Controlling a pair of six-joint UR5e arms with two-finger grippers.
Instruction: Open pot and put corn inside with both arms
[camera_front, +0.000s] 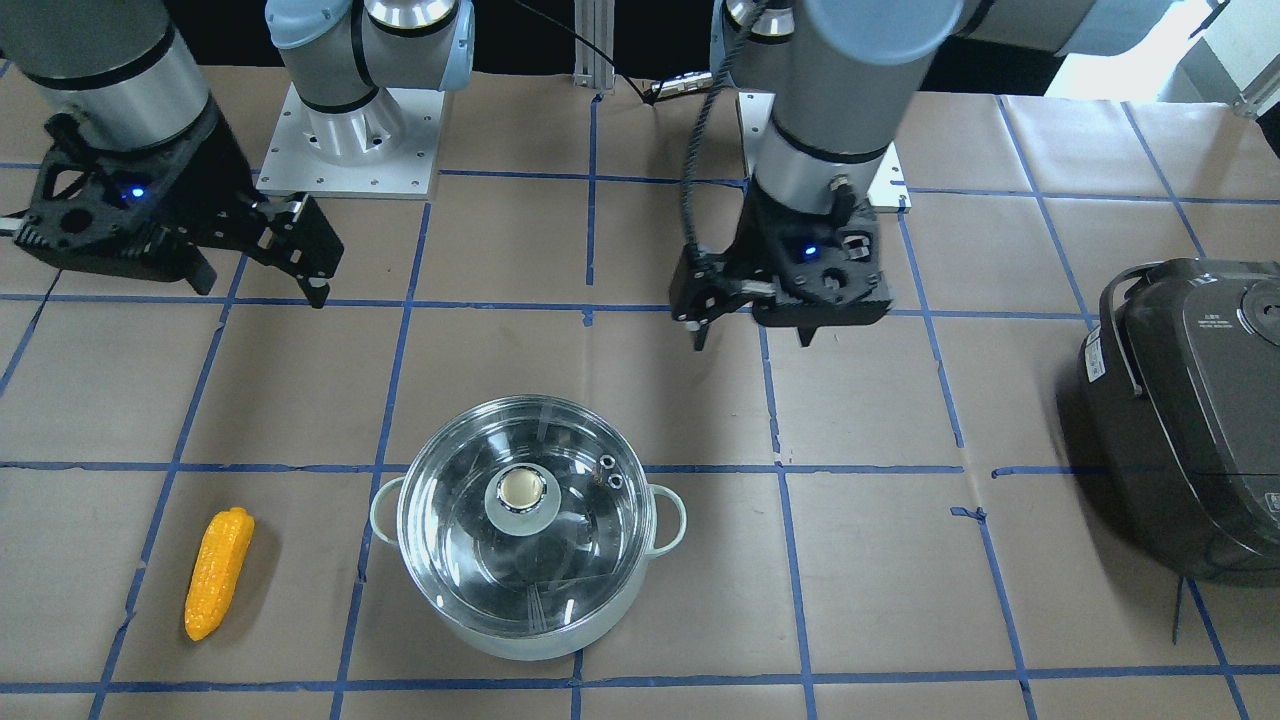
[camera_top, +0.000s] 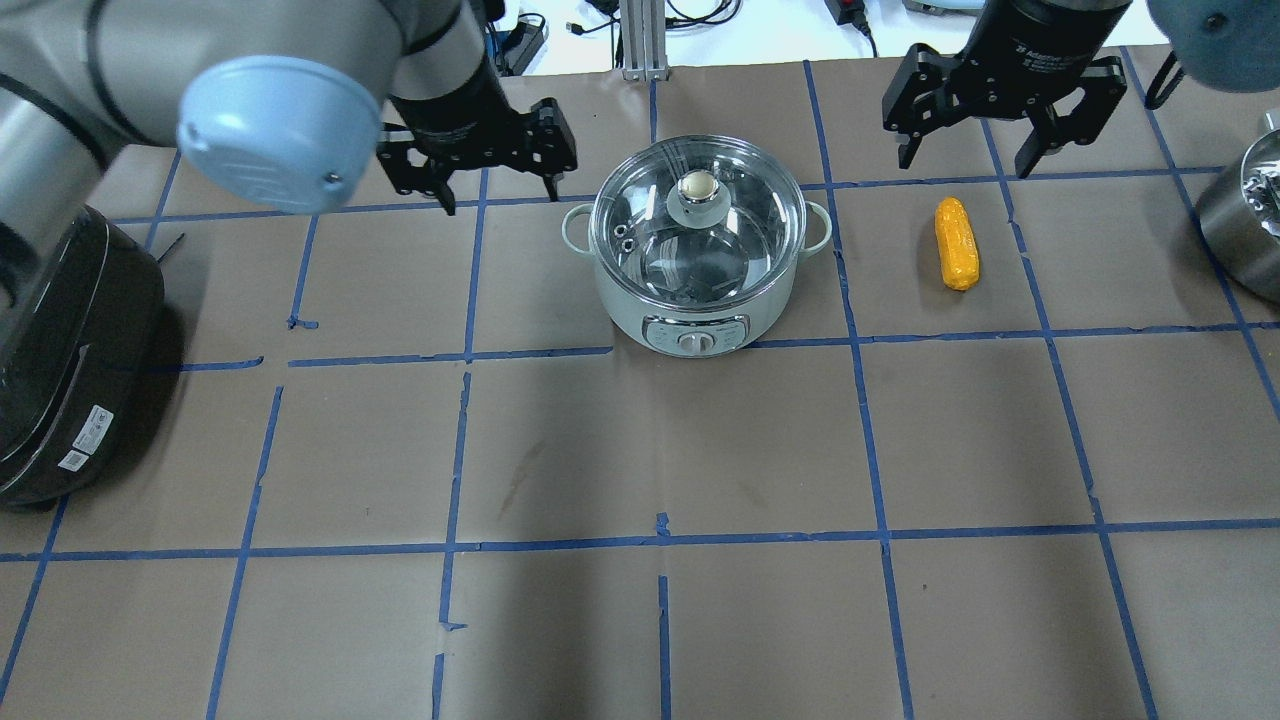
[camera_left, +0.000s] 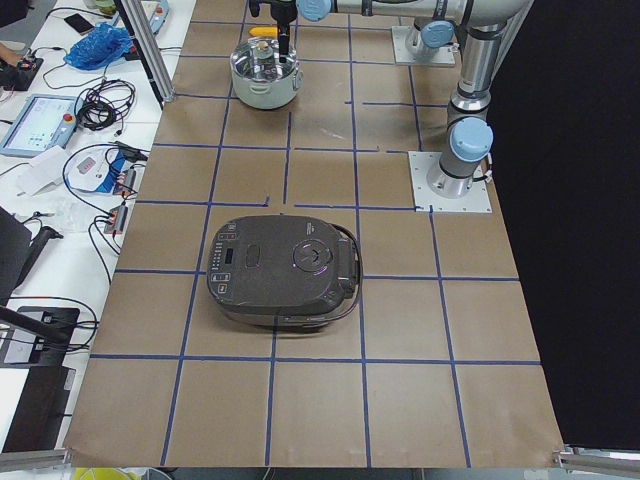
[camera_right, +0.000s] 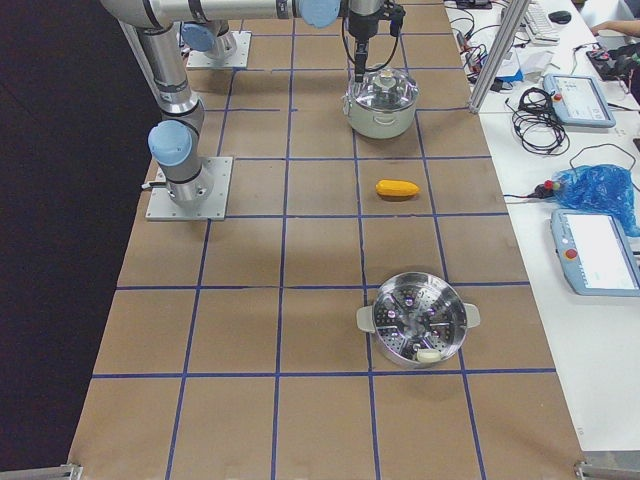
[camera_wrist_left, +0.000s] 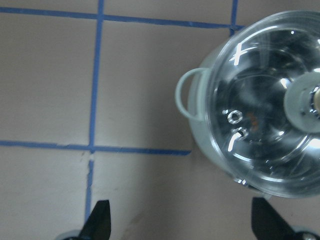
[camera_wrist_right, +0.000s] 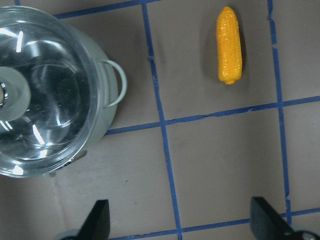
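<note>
Nothing is done yet: left pincer and right pincer are held open, empty. The pot is lidded; the corn is untouched.

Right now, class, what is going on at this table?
The robot's left gripper and right gripper hover over the table, both open and empty. The pot stands with its glass lid on. The corn lies on the table beside the pot, on the right gripper's side. Nothing is picked up yet.
</note>
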